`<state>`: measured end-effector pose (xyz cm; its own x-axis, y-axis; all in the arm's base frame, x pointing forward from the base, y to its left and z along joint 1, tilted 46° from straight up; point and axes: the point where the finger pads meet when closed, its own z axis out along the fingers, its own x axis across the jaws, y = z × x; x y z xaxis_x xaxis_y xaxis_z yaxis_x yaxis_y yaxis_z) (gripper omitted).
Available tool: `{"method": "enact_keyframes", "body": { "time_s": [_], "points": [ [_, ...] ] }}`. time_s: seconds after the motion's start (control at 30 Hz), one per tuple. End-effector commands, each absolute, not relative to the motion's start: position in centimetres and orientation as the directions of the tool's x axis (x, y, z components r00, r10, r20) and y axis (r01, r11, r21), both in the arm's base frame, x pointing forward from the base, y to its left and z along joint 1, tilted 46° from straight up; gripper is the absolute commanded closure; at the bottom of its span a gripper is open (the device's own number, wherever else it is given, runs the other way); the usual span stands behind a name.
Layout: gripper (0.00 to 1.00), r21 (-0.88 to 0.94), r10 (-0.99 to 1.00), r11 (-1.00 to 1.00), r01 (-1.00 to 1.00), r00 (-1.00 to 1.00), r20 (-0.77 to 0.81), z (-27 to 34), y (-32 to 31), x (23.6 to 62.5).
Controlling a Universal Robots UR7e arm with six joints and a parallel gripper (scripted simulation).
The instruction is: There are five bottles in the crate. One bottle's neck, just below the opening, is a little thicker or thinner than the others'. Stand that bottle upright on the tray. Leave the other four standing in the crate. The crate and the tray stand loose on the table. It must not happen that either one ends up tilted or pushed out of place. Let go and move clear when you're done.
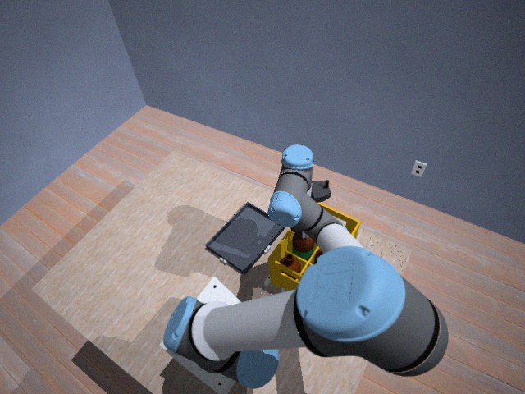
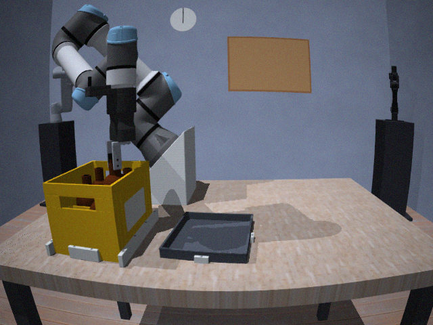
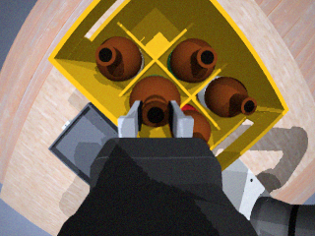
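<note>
while jaws (image 2: 114,159) grip bottle neck (image 2: 110,164) (image 3: 156,114); tray (image 1: 214,240) (image 2: 206,260) (image 3: 68,163) bare

A round clock (image 2: 183,19) and a framed corkboard (image 2: 269,64) hang on blue-grey walls (image 1: 296,76) (image 2: 342,139).

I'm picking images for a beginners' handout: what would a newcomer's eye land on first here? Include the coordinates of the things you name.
Probably the bright yellow crate (image 1: 285,281) (image 2: 82,223) (image 3: 100,104), standing on the table beside the dark, shallow tray (image 1: 244,237) (image 2: 213,235) (image 3: 85,143). Next, the big grey arm with pale-blue joint caps, reaching over the crate. Then the gripper (image 2: 114,164) (image 3: 155,110), its pale fingers closed on the neck of one brown bottle (image 3: 156,90).
</note>
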<state>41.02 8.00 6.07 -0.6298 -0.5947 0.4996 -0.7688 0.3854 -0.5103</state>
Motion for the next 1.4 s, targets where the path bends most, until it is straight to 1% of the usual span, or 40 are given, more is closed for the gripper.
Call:
{"method": "enact_keyframes", "body": {
  "time_s": [0.0,1.37],
  "points": [
    [1.00,-0.511,-0.595,0.385,-0.768,-0.630,0.499,6.1,8.1,41.0],
    [1.00,-0.511,-0.595,0.385,-0.768,-0.630,0.499,8.6,10.6,40.6]
  ]
}}
